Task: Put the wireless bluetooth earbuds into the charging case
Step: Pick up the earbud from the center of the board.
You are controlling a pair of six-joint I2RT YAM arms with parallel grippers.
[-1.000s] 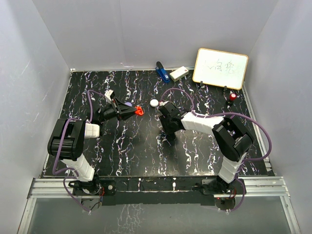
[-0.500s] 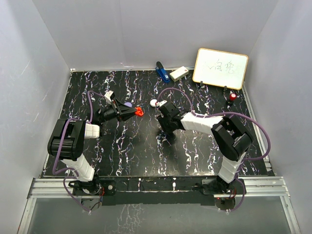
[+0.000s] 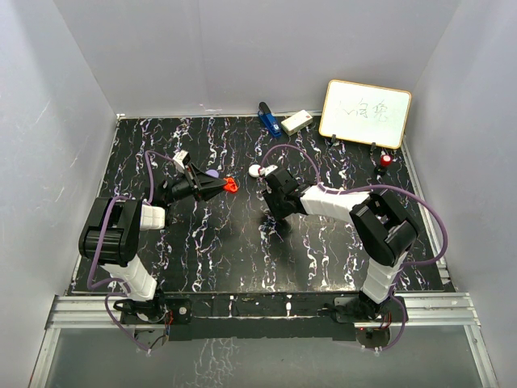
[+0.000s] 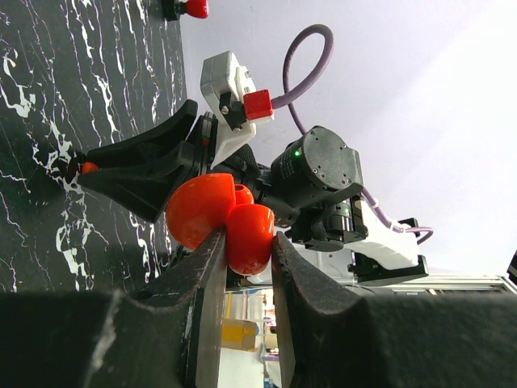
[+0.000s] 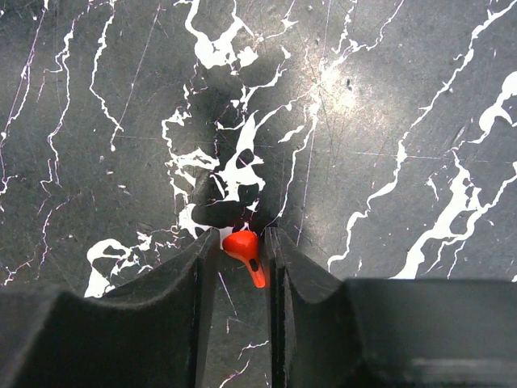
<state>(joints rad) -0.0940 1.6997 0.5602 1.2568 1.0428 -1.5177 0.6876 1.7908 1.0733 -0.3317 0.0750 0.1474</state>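
Note:
My left gripper [image 3: 220, 186] hovers left of centre, shut on a round red charging case [image 4: 228, 217] with its lid hinged open; the case also shows in the top view [image 3: 231, 185]. My right gripper [image 5: 241, 242] is angled down at the black marbled table. Its fingers [image 5: 279, 259] are still part open on both sides of a tiny red earbud [image 5: 245, 247] that lies on the table with its stem pointing back at the wrist. From above, this gripper [image 3: 279, 222] hides the earbud.
A small white round piece [image 3: 255, 170] lies just behind the right arm, and a purple piece [image 3: 212, 173] sits beside the left gripper. At the back stand a whiteboard [image 3: 365, 113], a red-capped marker [image 3: 384, 162], a blue object [image 3: 268, 118] and a white block [image 3: 296, 122].
The right gripper has drawn its jaws in around the red earbud, and its arm has shifted slightly. The left arm and the red case have stayed still.

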